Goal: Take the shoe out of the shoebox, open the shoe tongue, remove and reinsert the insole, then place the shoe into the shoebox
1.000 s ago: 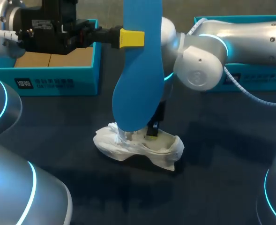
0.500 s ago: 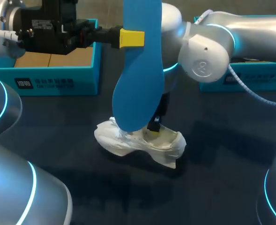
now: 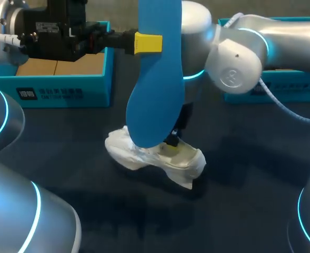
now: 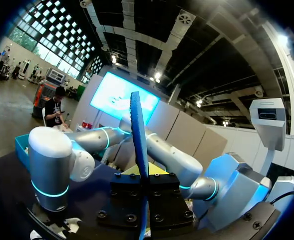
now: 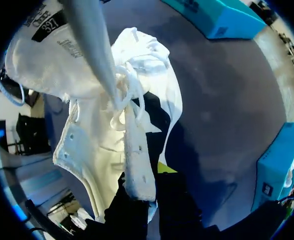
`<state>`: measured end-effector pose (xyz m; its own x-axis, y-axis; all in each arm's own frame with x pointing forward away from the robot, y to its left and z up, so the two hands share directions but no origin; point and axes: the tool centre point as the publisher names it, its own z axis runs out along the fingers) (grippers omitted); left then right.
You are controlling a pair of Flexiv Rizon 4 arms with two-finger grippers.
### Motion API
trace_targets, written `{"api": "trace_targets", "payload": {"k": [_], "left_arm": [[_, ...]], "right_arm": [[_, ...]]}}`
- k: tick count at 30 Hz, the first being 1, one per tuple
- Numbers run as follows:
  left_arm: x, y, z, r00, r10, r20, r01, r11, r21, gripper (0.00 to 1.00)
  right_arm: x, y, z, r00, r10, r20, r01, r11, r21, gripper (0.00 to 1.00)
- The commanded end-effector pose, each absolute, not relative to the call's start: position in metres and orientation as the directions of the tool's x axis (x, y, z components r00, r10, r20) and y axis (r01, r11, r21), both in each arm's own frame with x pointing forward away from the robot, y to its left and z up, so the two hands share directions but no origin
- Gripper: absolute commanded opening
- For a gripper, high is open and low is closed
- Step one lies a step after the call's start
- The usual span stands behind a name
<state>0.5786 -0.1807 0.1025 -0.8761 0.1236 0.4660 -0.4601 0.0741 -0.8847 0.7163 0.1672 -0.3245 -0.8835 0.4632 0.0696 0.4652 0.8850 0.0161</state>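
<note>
A white shoe is held above the dark table, its opening facing up. My right gripper reaches down into it, shut on the shoe's laced upper edge; the right wrist view has the shoe hanging ahead of the right gripper, laces loose. The blue insole stands upright above the shoe, its lower end hiding part of the shoe's middle. My left gripper is shut on the insole's upper part. In the left wrist view the insole shows edge-on between the fingers of the left gripper.
A blue shoebox with a brown cardboard floor stands at the back left behind my left arm. A second blue box sits at the back right, mostly hidden by my right arm. Open tabletop lies in front of the shoe.
My right arm's elbow has swung up and to the right, and the shoe has shifted and tilted slightly with it. The left arm and the insole have stayed in place.
</note>
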Motion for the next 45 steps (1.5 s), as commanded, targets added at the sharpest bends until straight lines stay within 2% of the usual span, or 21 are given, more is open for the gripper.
{"api": "trace_targets", "payload": {"k": [1, 6, 11, 28, 33, 39, 45], "left_arm": [[0.579, -0.182, 0.103, -0.876, 0.122, 0.467, -0.461, 0.077, -0.884, 0.0], [0.579, -0.182, 0.103, -0.876, 0.122, 0.467, -0.461, 0.077, -0.884, 0.0], [0.579, -0.182, 0.103, -0.876, 0.122, 0.467, -0.461, 0.077, -0.884, 0.0], [0.579, -0.182, 0.103, -0.876, 0.122, 0.467, -0.461, 0.077, -0.884, 0.0], [0.579, -0.182, 0.103, -0.876, 0.122, 0.467, -0.461, 0.077, -0.884, 0.0], [0.579, -0.182, 0.103, -0.876, 0.122, 0.467, -0.461, 0.077, -0.884, 0.0], [0.579, -0.182, 0.103, -0.876, 0.122, 0.467, -0.461, 0.077, -0.884, 0.0]], "right_arm": [[0.701, 0.146, -0.316, -0.81, 0.585, 0.041, 0.586, 0.805, 0.096, 0.0], [0.687, 0.147, -0.313, -0.652, 0.756, 0.058, 0.754, 0.639, 0.154, 0.0], [0.675, 0.156, -0.315, -0.508, 0.851, 0.134, 0.854, 0.479, 0.202, 0.0], [0.675, 0.156, -0.315, -0.508, 0.851, 0.134, 0.854, 0.479, 0.202, 0.0], [0.67, 0.158, -0.324, -0.395, 0.898, 0.194, 0.909, 0.352, 0.222, 0.0], [0.661, 0.162, -0.332, -0.314, 0.918, 0.243, 0.94, 0.264, 0.215, 0.0], [0.656, 0.168, -0.337, -0.291, 0.919, 0.266, 0.947, 0.237, 0.217, 0.0]]}}
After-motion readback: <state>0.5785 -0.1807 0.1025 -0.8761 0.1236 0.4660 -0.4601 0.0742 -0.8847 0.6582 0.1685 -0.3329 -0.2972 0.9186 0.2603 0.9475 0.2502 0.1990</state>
